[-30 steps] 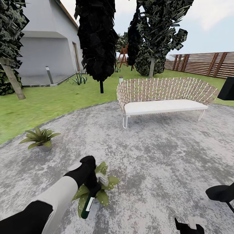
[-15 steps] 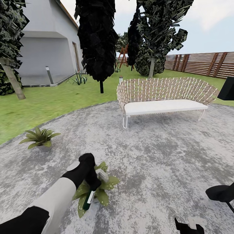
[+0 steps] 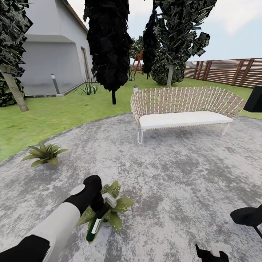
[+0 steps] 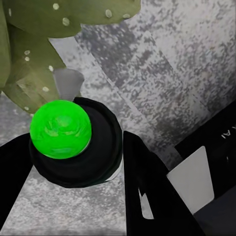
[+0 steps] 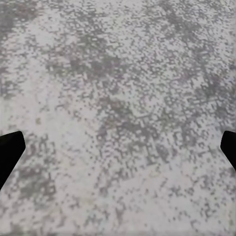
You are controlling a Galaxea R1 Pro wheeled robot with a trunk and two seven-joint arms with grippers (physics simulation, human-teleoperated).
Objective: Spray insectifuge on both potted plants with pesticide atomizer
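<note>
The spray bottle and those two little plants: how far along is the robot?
Done: the left gripper holds the pesticide atomizer. In hand: the near potted plant beneath it shows white specks. Left: the far potted plant, where no specks are discernible.

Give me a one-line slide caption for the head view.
Left tool holds the atomizer over the near speckled plant on the paving; second plant sits farther left.
</note>
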